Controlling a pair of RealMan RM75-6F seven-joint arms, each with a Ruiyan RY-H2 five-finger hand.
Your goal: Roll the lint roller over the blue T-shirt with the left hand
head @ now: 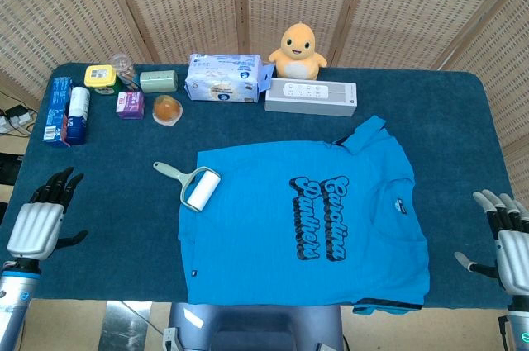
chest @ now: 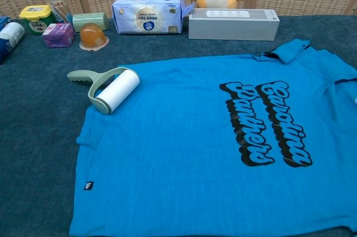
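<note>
With the empty, spread-fingered left hand (head: 41,217), grasp the light, rigid lint roller (head: 192,183) by its left-of-centre handle; the blue T-shirt (head: 306,219) is soft and may bunch.

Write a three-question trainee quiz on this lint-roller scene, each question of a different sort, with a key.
1. True or false: the left hand already holds the lint roller.
2. Multiple choice: the roller's white head rests on A) the bare table, B) the edge of the blue T-shirt, C) the tissue pack.
3. Fill in: the yellow plush toy sits right behind the grey ____ .

Key
1. False; both that hand and the right hand hold nothing, fingers apart, at the table's near corners.
2. B
3. Box
</note>
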